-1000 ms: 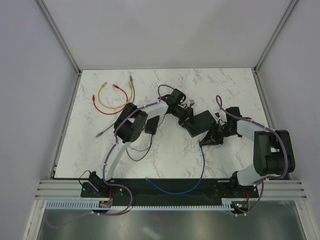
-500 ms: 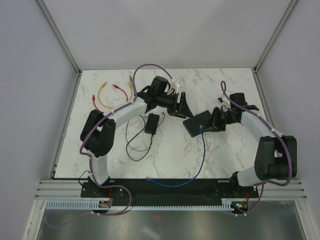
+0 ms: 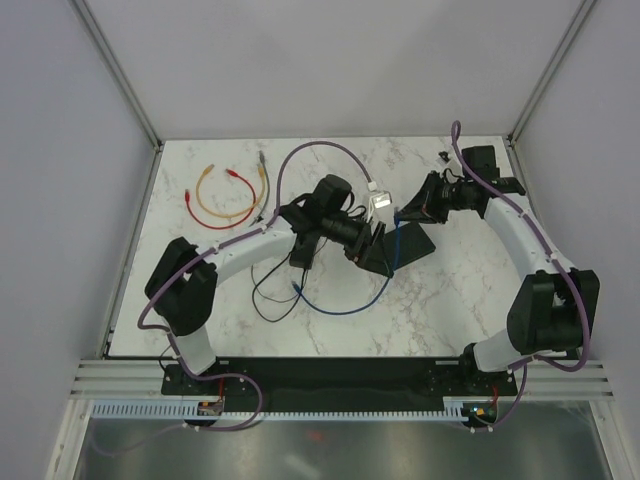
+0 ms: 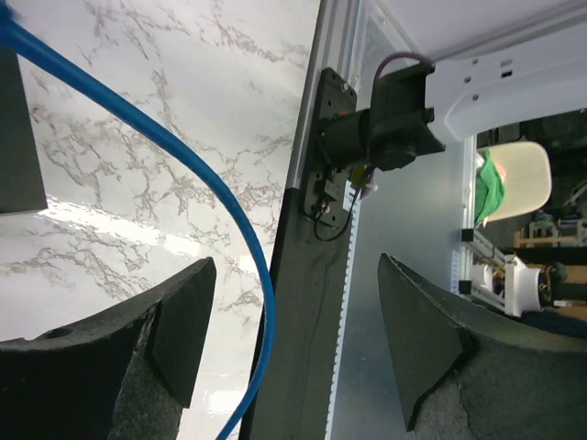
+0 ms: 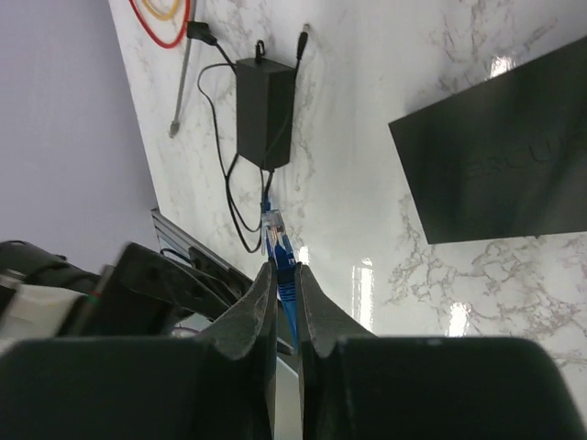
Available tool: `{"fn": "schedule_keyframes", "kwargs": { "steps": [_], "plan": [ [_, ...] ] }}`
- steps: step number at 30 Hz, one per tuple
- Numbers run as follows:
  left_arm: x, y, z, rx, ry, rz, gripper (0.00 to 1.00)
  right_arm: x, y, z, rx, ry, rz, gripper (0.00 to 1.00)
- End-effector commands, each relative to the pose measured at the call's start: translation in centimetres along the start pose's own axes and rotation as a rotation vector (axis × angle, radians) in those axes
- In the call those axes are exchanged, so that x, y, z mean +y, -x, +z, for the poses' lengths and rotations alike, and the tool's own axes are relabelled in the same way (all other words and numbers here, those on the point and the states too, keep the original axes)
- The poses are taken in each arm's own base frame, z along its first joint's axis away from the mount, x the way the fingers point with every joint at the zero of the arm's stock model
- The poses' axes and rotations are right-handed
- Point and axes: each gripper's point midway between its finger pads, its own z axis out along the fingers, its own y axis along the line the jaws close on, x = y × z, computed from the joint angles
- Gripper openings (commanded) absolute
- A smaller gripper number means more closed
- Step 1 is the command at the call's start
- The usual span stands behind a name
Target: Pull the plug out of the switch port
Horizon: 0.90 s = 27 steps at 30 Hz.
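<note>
We find the clear plastic plug (image 5: 272, 227) out of its socket: it hangs free above the white marble tabletop (image 3: 455, 300), well apart from the flat black rectangular switch (image 5: 500, 174). R gripper (image 5: 284, 272) is pinched on the blue round cable (image 4: 183, 163) just behind the plug. L gripper (image 4: 295, 275) stands spread near the switch, the cable running btwn its fingers, nothing gripped. Switch lies flat, mid-table, beside a small black power brick (image 5: 264, 110). Judgement: extraction done; what's left, if anything, is setting the plug down & clearing both arms.
</note>
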Motion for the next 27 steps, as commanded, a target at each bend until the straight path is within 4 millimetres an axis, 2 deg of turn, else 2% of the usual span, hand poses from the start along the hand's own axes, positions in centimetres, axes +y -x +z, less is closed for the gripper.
{"fn": "schedule_keyframes", "kwargs": {
  "steps": [1,5,10,13,14,16,17,20,23,24,25,27],
  "plan": [
    [0.2,-1.6,0.8,0.057,0.058,0.122,0.79,3.8,1.5,-1.6,-0.043,0.068,0.007,0.00],
    [1.4,-2.6,1.3,0.100,0.155,0.150,0.79,5.4,1.5,-1.8,-0.035,0.097,0.004,0.00],
    [2.7,-2.2,1.2,0.100,0.236,0.159,0.72,6.6,1.6,-2.4,-0.041,0.120,-0.007,0.00],
    [2.6,-2.3,1.3,0.120,0.227,0.160,0.57,7.0,1.9,-2.8,-0.053,0.125,-0.017,0.00],
    [2.6,-2.1,1.3,0.118,0.225,0.164,0.45,7.1,1.9,-2.8,-0.055,0.124,-0.019,0.00],
    [2.4,-2.0,1.2,0.115,0.228,0.164,0.31,7.4,2.2,-3.1,-0.068,0.125,-0.034,0.00],
    [2.3,-1.9,1.1,0.112,0.232,0.167,0.16,7.4,2.3,-3.2,-0.069,0.120,-0.035,0.00],
    [2.4,-1.2,0.4,0.088,0.278,0.181,0.02,7.7,2.6,-3.5,-0.080,0.117,-0.049,0.00],
    [2.7,0.3,-1.0,0.042,0.380,0.202,0.02,7.9,2.9,-3.9,-0.091,0.106,-0.064,0.04],
    [3.3,1.0,-1.7,0.018,0.446,0.212,0.02,7.9,3.2,-4.1,-0.106,0.096,-0.069,0.11],
    [3.1,1.7,-2.5,-0.005,0.478,0.225,0.02,7.9,3.2,-4.1,-0.110,0.087,-0.071,0.13],
    [3.8,2.9,-4.0,-0.044,0.581,0.245,0.02,8.0,3.4,-4.6,-0.125,0.067,-0.082,0.26]
  ]
}}
